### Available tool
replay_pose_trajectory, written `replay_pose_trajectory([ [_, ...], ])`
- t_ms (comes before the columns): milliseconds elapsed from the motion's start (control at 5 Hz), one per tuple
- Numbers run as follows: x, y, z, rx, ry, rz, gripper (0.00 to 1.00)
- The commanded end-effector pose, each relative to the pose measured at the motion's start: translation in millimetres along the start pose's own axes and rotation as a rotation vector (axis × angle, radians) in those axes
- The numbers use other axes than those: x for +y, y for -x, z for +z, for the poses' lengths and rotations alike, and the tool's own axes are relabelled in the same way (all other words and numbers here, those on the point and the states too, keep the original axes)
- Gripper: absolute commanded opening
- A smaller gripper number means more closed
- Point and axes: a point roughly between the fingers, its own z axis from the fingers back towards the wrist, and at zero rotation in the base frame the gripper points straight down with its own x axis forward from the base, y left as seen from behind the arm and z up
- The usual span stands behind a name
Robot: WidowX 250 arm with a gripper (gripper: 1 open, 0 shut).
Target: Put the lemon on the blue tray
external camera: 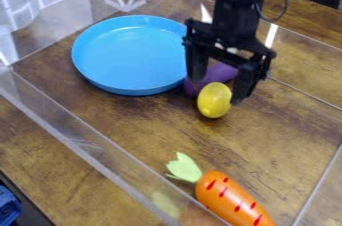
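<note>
So the black two-fingered gripper [221,75] has its fingers spread wide, one on each side of the smooth yellow egg-shaped toy lemon [215,100], which sits on the brown wooden table [120,150] near the round bright-blue plastic tray [123,58], not on it. My worry is the shiny purple toy eggplant [207,74] just behind it: close too far back and you'd probably pinch both, or grab the wrong one. Smooth curved skin could also squirt out if the fingers catch it off-centre, and a low carry might clip the tray's rim.
</note>
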Motion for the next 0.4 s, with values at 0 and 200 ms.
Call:
replay_pose_trajectory([
  [0,6.0,-2.1,-1.6,-0.051,0.006,-0.049,1.00],
  [200,11.9,-0.2,-1.6,-0.061,0.014,-0.082,1.00],
])
